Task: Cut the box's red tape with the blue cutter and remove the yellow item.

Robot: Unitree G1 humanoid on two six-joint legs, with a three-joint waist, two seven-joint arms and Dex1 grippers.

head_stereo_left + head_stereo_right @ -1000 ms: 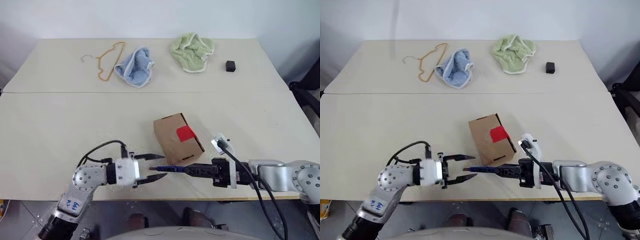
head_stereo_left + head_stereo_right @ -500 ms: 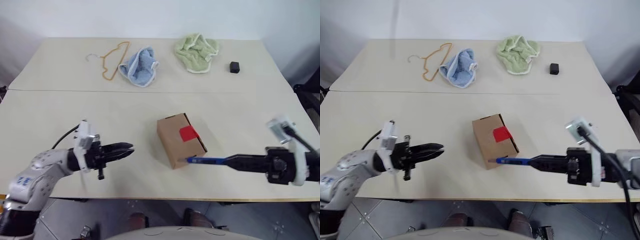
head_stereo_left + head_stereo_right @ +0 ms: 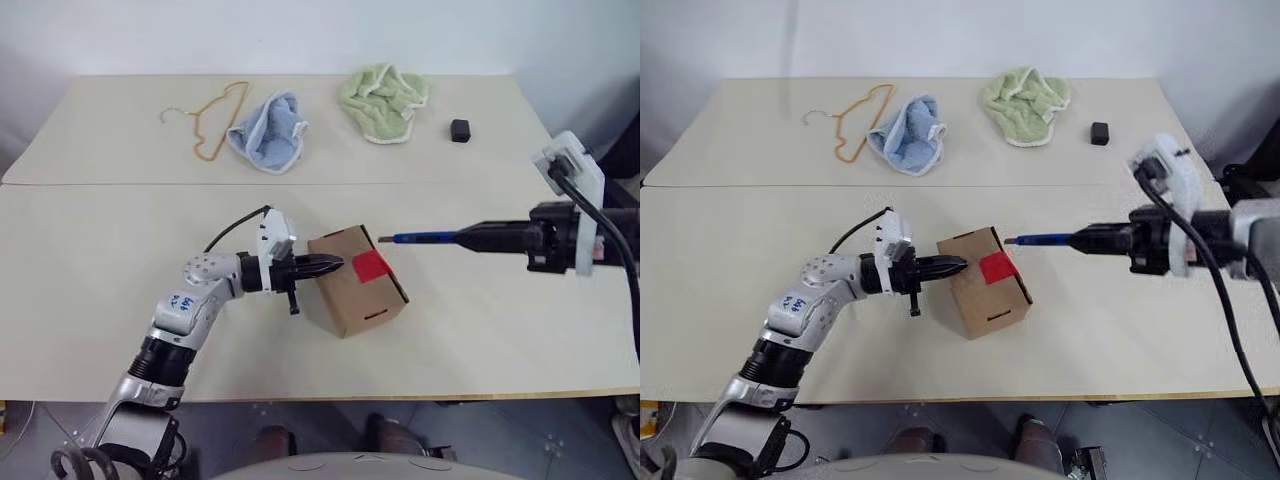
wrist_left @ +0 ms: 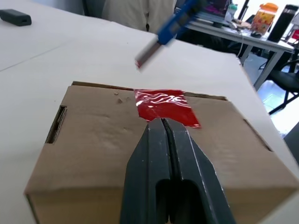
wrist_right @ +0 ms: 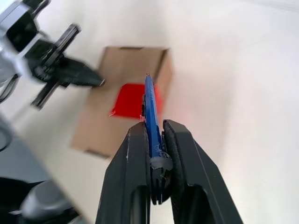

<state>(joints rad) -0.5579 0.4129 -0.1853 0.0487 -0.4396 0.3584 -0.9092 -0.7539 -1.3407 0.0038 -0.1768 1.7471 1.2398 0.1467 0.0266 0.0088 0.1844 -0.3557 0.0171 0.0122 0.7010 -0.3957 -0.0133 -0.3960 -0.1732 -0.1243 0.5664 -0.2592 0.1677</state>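
The brown box (image 3: 350, 292) stands near the table's middle with the red tape (image 3: 370, 265) on its top. My left gripper (image 3: 336, 265) is shut and empty. It reaches level from the left over the box top, and its tips (image 4: 161, 123) end at the edge of the red tape (image 4: 164, 104). My right gripper (image 3: 466, 238) is shut on the blue cutter (image 3: 425, 238). The cutter is held slanting down above the table right of the box, its tip pointing at the box's far right corner. In the right wrist view the cutter (image 5: 149, 105) points toward the tape (image 5: 131, 100). The yellow item is hidden.
Along the table's far side lie a thin orange hanger (image 3: 215, 125), a light blue cloth (image 3: 268, 130), a green cloth (image 3: 385, 100) and a small black cube (image 3: 460, 130). A seam (image 3: 120, 184) runs across the table behind the box.
My left gripper has shut and swung in from the near left to the box top. My right gripper has lifted the cutter from the box's near side to its far right.
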